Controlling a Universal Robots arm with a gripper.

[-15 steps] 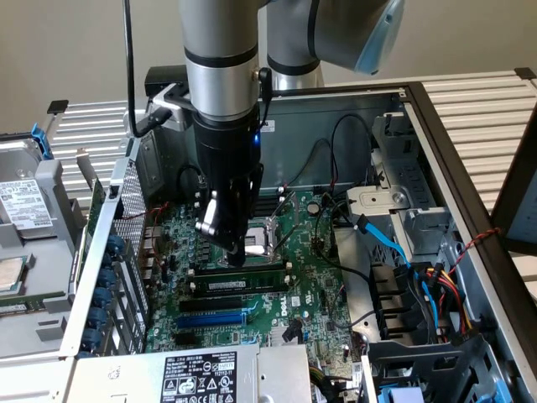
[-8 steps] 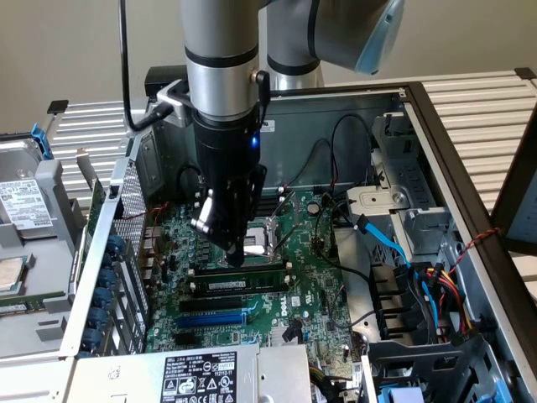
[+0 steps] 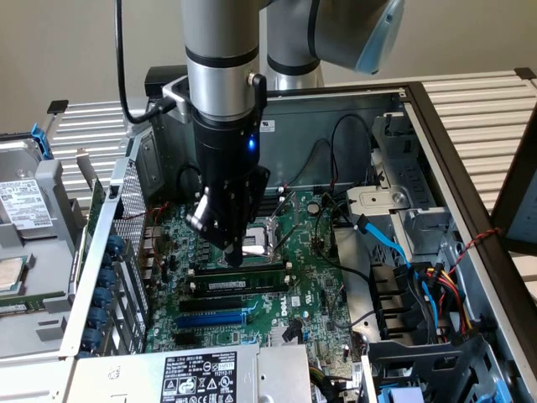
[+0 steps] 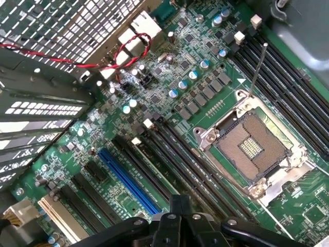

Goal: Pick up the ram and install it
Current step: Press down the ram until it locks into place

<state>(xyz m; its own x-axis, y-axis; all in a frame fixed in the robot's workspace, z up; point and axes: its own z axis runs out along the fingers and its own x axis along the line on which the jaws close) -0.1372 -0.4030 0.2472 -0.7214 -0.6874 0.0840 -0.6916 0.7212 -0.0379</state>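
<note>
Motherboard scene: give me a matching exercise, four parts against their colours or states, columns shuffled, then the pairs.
Things:
1. ram
2. expansion slot
3. CPU socket
4. twisted wire

Descriptions:
A. red and black, running across the metal grille
B. bright blue, long and narrow
C. open, with its pin field exposed in a metal frame
D. dark stick with a white label, lying along the memory slots just below the hand

Pairs: 1-D, 2-B, 3-C, 4-A

Silver arm point(image 3: 220, 42), black tool point(image 3: 236, 252)
</note>
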